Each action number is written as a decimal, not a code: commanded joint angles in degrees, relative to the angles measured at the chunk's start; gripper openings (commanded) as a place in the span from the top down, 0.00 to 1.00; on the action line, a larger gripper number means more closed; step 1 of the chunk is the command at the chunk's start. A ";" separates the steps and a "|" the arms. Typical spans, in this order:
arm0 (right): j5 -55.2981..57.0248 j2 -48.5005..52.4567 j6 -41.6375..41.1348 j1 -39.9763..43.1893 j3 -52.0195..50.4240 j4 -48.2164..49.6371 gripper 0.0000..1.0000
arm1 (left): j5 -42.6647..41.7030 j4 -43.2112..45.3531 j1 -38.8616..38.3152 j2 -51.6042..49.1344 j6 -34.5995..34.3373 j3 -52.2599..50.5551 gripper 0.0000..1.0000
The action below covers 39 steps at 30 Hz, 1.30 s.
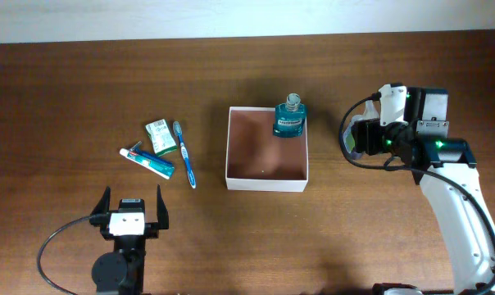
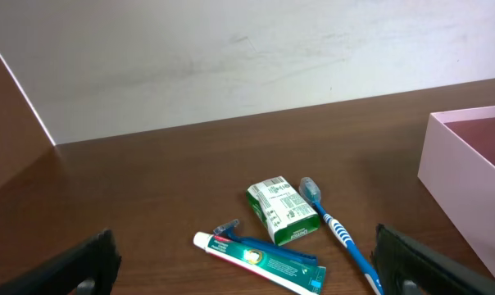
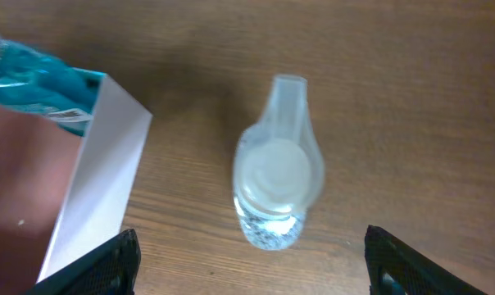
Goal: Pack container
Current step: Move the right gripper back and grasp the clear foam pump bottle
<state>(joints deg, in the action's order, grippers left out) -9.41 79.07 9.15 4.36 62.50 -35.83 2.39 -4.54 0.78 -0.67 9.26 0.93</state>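
While left fingers and right fingers stand released, table meets white wall.

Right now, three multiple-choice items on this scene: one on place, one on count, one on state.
1. Where is the blue bottle relative to the container?
A. left of it, on the table
B. inside it, at a corner
C. in front of it, on the table

2. How many items lie on the table left of the container?
A. one
B. four
C. five

3. What state is the left gripper in?
A. open, holding nothing
B. shut on the blue bottle
C. shut, empty

Answers:
1 B: the overhead view shows it standing within the walls at the far right corner.
2 B: only the packet, toothbrush, razor and toothpaste tube lie there.
3 A: its fingers are spread with only bare table between them.
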 commanded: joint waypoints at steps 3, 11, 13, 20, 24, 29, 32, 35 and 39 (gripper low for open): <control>-2.99 1.14 2.19 0.22 -0.20 1.25 0.18 | 0.39 0.13 0.13 0.37 0.72 -0.42 0.01; 0.15 3.54 -1.09 0.22 -0.20 4.87 0.18 | 0.42 0.13 0.13 0.37 0.72 -0.42 0.01; 0.15 4.07 -1.09 0.22 -0.20 5.73 0.18 | 0.42 0.13 0.13 0.37 0.72 -0.42 0.01; 1.05 6.32 -2.58 0.22 -0.20 7.65 0.23 | 0.39 0.13 0.13 0.37 0.72 -0.42 0.01; 1.07 6.69 -2.58 0.22 -0.20 8.20 0.36 | 0.39 0.13 0.13 0.37 0.72 -0.42 0.01; 2.60 7.72 -2.58 0.22 -0.20 8.96 0.37 | 0.39 0.13 0.13 0.37 0.72 -0.42 0.01; 2.56 9.20 -2.60 0.22 -0.20 10.34 0.37 | 0.39 0.13 0.13 0.37 0.72 -0.42 0.01; 2.56 9.84 -2.60 0.22 -0.20 11.32 0.37 | 0.42 0.13 0.13 0.37 0.72 -0.42 0.01; 2.56 9.81 -2.62 0.22 -0.17 11.85 0.47 | 0.39 0.13 0.13 0.37 0.72 -0.42 0.01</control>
<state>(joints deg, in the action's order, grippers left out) -7.38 88.49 6.96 4.36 62.50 -24.34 2.39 -4.54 0.78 -0.67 9.26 0.93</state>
